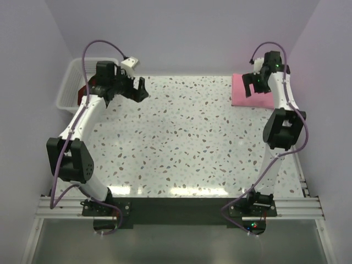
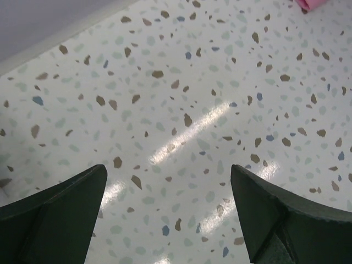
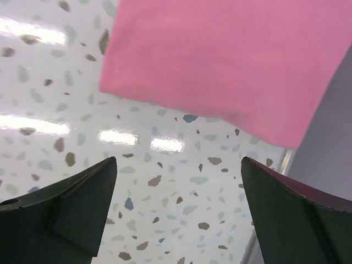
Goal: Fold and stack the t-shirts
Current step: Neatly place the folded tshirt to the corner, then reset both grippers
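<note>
A white plastic lattice basket (image 1: 69, 91) stands at the far left table corner. Dark maroon t-shirt cloth (image 1: 83, 89) shows at its edge, mostly hidden behind the left arm. A folded light pink t-shirt (image 1: 241, 94) lies flat at the far right. The left gripper (image 1: 138, 89) hangs spread over the speckled table (image 1: 181, 137), and the right gripper (image 1: 252, 85) hangs spread above the pink shirt.
</note>
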